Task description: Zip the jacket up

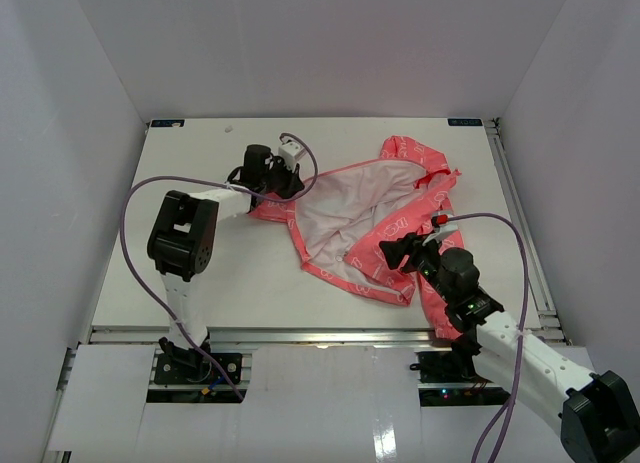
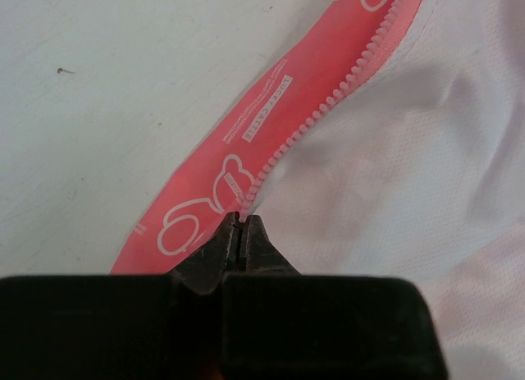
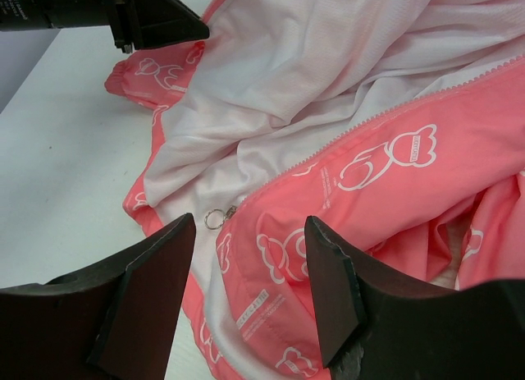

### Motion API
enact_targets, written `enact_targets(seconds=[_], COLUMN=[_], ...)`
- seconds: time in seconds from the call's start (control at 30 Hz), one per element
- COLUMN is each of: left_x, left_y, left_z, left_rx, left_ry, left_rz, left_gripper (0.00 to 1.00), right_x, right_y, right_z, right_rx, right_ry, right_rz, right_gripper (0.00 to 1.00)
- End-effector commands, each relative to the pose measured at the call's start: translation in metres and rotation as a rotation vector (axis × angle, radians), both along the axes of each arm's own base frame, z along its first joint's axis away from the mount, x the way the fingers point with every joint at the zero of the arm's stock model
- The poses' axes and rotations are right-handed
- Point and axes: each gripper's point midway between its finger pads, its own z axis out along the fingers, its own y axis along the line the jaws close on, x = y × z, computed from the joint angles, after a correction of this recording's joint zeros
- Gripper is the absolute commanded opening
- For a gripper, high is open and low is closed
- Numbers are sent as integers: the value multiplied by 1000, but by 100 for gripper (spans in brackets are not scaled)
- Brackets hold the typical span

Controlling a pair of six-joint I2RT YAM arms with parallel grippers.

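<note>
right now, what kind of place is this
Likely a robot test enclosure: plain white walls box in a white table, with left arm and right arm bolted at its near edge.

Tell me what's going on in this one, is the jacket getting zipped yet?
Not yet. The jacket lies spread open on the table, white lining up, its two front edges apart. The left gripper is shut on one front edge, right at the zipper teeth. The right gripper is open over the other front edge, near a small metal ring at the end of that zipper side.
</note>
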Motion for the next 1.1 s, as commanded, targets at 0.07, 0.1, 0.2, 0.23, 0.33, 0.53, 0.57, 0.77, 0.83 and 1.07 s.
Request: enact_targets(seconds=[0.07,0.1,0.2,0.23,0.33,0.53,0.57,0.77,0.83,1.07], left_x=[-4,-8,-33,-43,-82,-157,-168,-217,-233,-251], left_y=[10,9,-3,-8,-30,-61,-64,-97,-105,-95], left_z=[58,66,88,90,91,65,56,35,40,83], left_rx=[-86,-90,-86,-82,-86,-116,-110,-162,-181,-265], left_ry=[-27,-25,-16,-5,59,223,243,356,371,332], left_rz=[172,208,281,290,319,321,310,87,-11,-45], left_gripper=[0,0,0,0,0,0,2,31,41,66], right_x=[0,0,3,4,9,13,13,11,11,16], right_y=[1,1,1,0,-2,-5,-5,-3,-3,-4], right_z=[17,18,16,13,3,-24,-27,-31,-26,-13], right_rx=[50,57,65,64,50,3,9,-8,-16,-59], right_ry=[-36,-31,-4,8,51,172,186,212,206,185], right_rz=[-4,-7,-23,-30,-62,-112,-114,-127,-137,-196], right_gripper=[61,61,61,61,61,61,60,59,59,63])
